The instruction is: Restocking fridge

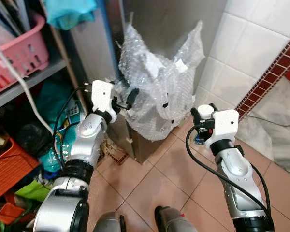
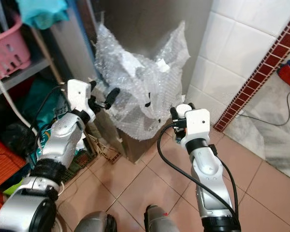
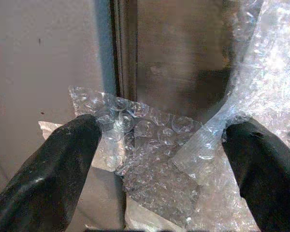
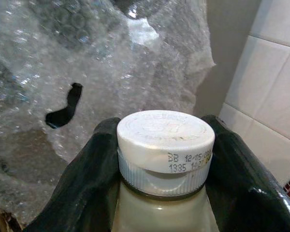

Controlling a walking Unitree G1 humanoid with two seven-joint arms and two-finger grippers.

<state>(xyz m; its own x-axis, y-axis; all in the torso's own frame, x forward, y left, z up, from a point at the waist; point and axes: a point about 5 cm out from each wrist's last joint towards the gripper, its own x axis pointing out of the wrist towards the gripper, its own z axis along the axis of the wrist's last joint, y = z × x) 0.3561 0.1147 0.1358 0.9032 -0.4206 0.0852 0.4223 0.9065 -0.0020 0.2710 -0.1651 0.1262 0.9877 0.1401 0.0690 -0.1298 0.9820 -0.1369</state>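
Right gripper [image 4: 162, 193] clamps bottle [image 4: 165, 145], left gripper [image 3: 159, 159] spread at bubble wrap [image 1: 159, 92]; wrap may snag fingers.

My left gripper [image 1: 127, 101] reaches toward the crumpled clear bubble wrap [image 1: 159, 82] draped against the grey metal cabinet [image 1: 150, 29]. My right gripper [image 1: 203, 116] hovers over the tan tiled floor [image 1: 150, 183], clasping something white-capped. A pink plastic basket [image 1: 24, 48] sits on the shelf at left.
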